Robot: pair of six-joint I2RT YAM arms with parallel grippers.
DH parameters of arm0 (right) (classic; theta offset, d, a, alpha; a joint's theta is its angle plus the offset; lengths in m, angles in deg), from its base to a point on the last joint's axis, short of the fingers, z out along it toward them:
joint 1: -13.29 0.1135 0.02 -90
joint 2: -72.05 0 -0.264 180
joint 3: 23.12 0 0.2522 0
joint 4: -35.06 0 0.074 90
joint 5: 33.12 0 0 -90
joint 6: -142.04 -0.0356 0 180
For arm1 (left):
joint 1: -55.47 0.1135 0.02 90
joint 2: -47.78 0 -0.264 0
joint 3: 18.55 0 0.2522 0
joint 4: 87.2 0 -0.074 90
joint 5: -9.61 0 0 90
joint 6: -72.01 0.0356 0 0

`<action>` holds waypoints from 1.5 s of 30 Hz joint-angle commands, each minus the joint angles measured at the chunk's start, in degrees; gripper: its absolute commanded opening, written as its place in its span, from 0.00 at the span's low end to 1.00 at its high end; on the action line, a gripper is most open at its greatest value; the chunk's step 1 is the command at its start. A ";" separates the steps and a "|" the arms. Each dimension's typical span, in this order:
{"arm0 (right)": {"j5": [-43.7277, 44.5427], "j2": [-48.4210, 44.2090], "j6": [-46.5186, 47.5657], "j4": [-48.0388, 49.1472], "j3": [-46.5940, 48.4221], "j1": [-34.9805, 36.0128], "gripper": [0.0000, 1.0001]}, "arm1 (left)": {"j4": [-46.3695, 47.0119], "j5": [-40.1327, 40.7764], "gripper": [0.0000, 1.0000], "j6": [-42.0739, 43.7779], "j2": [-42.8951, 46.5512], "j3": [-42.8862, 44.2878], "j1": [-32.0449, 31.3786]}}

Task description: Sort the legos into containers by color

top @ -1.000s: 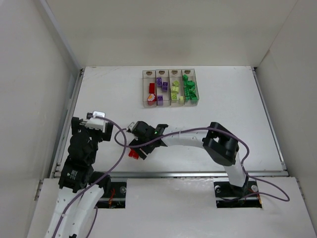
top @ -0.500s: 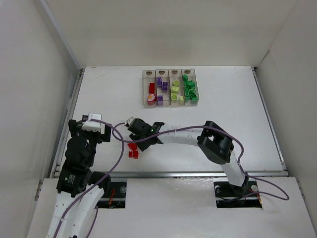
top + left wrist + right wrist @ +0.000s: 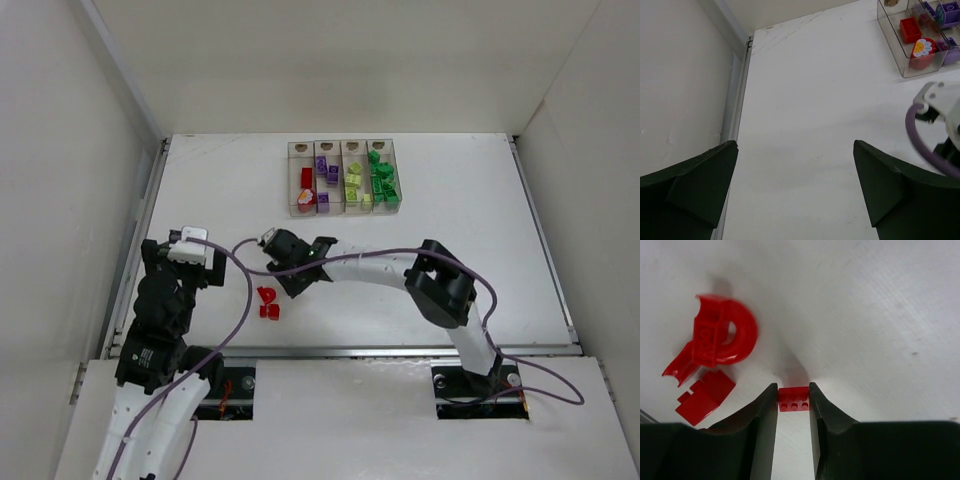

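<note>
Top cam sits high behind both arm bases (image 3: 478, 385), looking down over the tabletop (image 3: 460, 220) with the containers (image 3: 341, 148) at the far side. Left wrist cam rides high, looking forward between its wide-apart jaws, and catches the containers' red end plus a bit of the right arm (image 3: 942, 107), both in the top view. Right wrist cam is super close, staring down past its jaws at a red brick (image 3: 793, 399) and a curved red piece (image 3: 722, 335), a speck from above
</note>
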 commanded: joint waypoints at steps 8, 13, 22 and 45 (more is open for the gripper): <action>-1.74 0.06 0.22 -0.89 22.03 -16.30 0.14 | 3.19 0.55 1.00 0.10 -3.99 1.44 0.08; -0.33 9.29 0.22 1.22 34.44 -21.32 0.14 | 2.66 -7.07 1.00 2.90 -7.77 0.92 0.08; 0.98 20.12 0.22 4.38 47.39 -23.43 0.46 | -6.11 -31.51 1.00 22.01 -12.78 -0.23 0.08; 5.46 -14.76 2.50 8.78 11.54 -23.96 0.99 | -28.64 -40.77 0.75 92.30 -50.31 6.63 -5.62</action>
